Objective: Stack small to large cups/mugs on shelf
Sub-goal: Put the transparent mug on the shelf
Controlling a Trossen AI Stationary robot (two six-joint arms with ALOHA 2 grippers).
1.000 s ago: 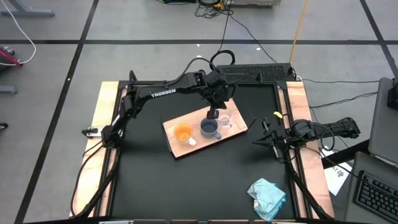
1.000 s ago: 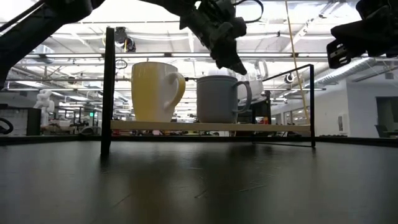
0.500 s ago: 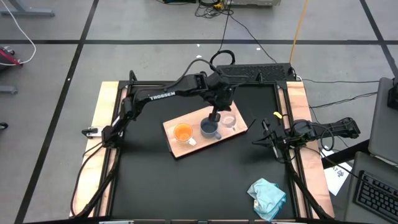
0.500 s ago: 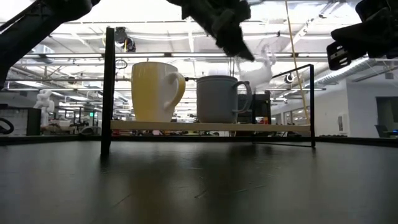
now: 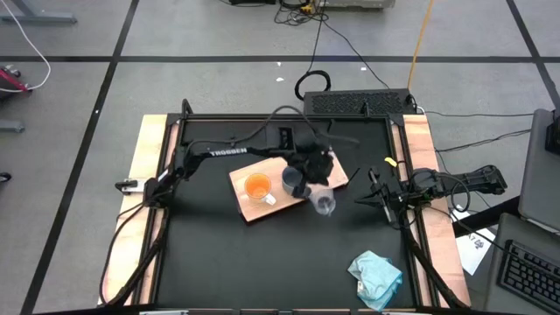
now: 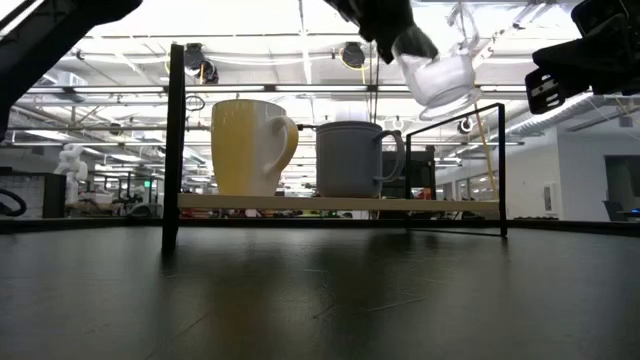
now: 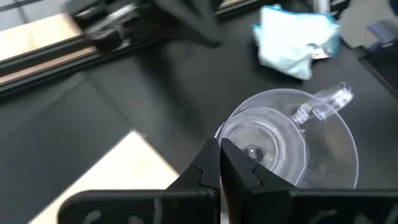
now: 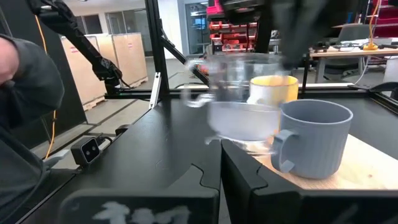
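Note:
A clear glass cup (image 5: 325,203) hangs in the air off the near right side of the light-wood shelf (image 5: 248,206), with my left gripper (image 5: 315,175) shut on it. It shows high up in the low view as the glass cup (image 6: 440,72), tilted. On the shelf stand a yellow mug (image 5: 256,186) and a blue-grey mug (image 5: 292,181), side by side on their bases. My right gripper (image 5: 360,199) waits shut at the table's right edge. My left gripper (image 7: 221,144) pinches the glass cup's rim (image 7: 229,124) between its two fingers, on the side away from the handle (image 7: 323,106). The fingers slant down from the table's far left. The cup hangs below them, tilted and clear of shelf and table.
A pale teal cloth (image 5: 376,276) lies crumpled at the table's near right corner. The shelf stands on thin black legs (image 6: 172,140) above the black tabletop (image 5: 227,262). Wooden rails border the table's left and right sides.
My left gripper has risen and swung toward the table's near right, taking the glass cup with it. The cup has left the shelf beside the blue-grey mug and now hangs tilted, clear of the shelf's near edge. Both mugs have stayed put.

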